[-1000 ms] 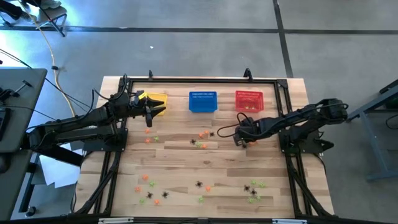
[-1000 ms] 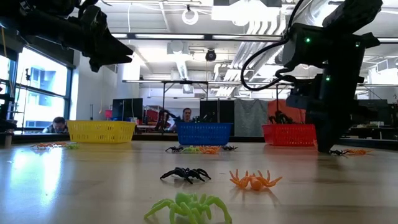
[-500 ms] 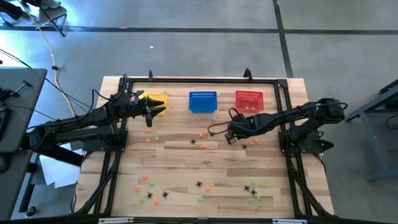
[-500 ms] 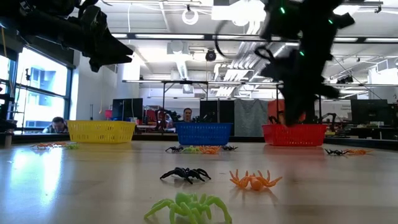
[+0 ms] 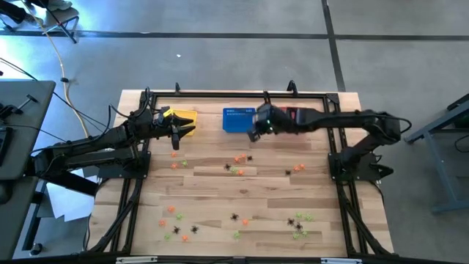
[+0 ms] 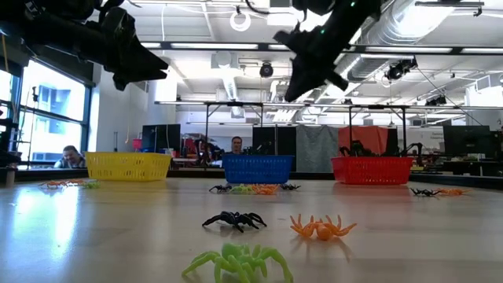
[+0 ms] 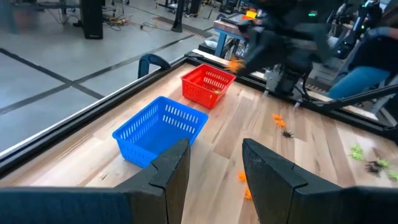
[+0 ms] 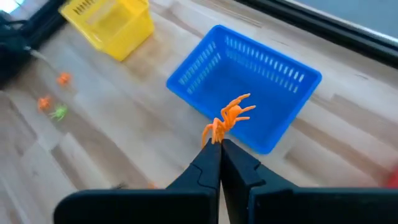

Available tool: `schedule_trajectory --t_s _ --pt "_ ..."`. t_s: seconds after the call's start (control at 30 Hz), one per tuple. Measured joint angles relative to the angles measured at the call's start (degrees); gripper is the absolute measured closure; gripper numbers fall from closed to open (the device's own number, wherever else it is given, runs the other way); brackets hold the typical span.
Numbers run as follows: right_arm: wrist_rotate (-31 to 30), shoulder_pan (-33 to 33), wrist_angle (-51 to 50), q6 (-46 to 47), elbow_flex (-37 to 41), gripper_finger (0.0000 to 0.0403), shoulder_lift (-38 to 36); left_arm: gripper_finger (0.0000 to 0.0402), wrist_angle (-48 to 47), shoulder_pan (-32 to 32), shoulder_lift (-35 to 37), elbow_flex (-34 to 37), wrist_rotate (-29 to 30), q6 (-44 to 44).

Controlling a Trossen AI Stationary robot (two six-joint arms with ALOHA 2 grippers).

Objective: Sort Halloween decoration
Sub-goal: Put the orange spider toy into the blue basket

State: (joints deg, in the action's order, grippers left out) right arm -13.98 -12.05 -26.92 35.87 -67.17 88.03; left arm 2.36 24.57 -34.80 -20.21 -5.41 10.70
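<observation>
My right gripper (image 5: 252, 135) hangs high above the table at the blue basket's (image 5: 236, 119) right end, shut on a small orange spider trinket (image 8: 229, 117). In the low view the gripper (image 6: 292, 96) is well above the basket tops. My left gripper (image 7: 214, 168) waits open and empty in the air beside the yellow basket (image 5: 186, 119). Other orange (image 5: 239, 158), green (image 5: 183, 163) and black (image 5: 234, 216) trinkets lie loose on the wooden table. My right gripper pinches the orange spider by one end of its body (image 8: 216, 138), right at the tips of the two shut fingers. The fingers slant down from the table's right side. The spider sticks out beyond the fingertips, lifted clear, over the blue basket's (image 8: 249, 81) near rim.
The red basket (image 5: 299, 117) stands right of the blue one, partly under my right arm. A black frame rail (image 5: 220, 94) runs along the far edge. Trinket clusters lie at the near left (image 5: 176, 220) and near right (image 5: 299, 221).
My right gripper has risen from the table's right middle and swung toward the far edge and left, to the blue basket, rolling its wrist. It stayed shut and carried the orange spider up, clear of the table.
</observation>
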Motion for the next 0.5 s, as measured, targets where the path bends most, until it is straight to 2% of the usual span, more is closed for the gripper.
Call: schedule_trajectory --t_s 0.3,0.5 --pt "8.46 -7.88 7.36 -4.43 -0.23 0.0403 11.17 0.0266 -0.01 -0.03 0.01 0.0 0.07 -1.93" --pt "15.0 -9.97 14.87 -4.86 -0.23 0.0403 16.2 0.0266 -0.01 -0.03 0.01 0.0 0.11 -1.97"
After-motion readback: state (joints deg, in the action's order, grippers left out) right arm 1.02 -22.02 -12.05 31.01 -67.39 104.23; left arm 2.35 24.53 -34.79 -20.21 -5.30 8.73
